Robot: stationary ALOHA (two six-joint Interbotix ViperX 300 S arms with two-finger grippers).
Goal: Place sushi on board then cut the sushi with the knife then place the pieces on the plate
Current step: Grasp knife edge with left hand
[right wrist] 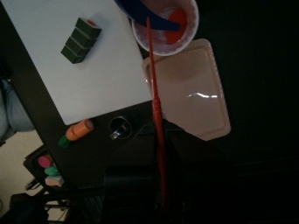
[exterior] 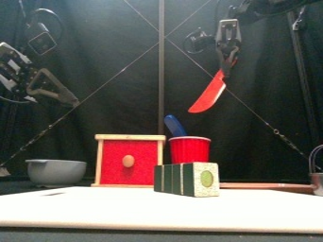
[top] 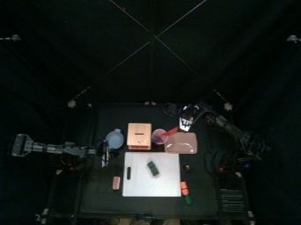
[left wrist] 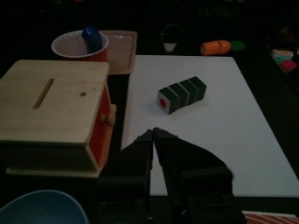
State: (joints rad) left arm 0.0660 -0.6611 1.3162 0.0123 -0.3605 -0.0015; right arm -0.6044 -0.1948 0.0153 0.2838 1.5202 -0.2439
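Note:
A dark green sushi roll (top: 152,167) (exterior: 187,178) lies whole on the white cutting board (top: 165,185). My right gripper (exterior: 228,59) hangs high above the red cup (exterior: 190,149) and is shut on the red toy knife (exterior: 211,92), whose blade points down and to the left. The blue knife (exterior: 175,124) still stands in the cup. The right wrist view shows the red knife (right wrist: 155,105) over the pink tray (right wrist: 193,87). My left gripper (left wrist: 153,136) hovers shut at the table's left, near the wooden box (left wrist: 52,114), well short of the sushi roll (left wrist: 181,93).
The wooden box with its red drawer front (exterior: 130,161) stands behind the board, and the blue-grey bowl (top: 114,139) sits to its left. The pink tray (top: 182,143) lies right of the cup. Small toy foods (top: 185,188) lie at the board's right edge, another toy food (top: 115,182) at its left.

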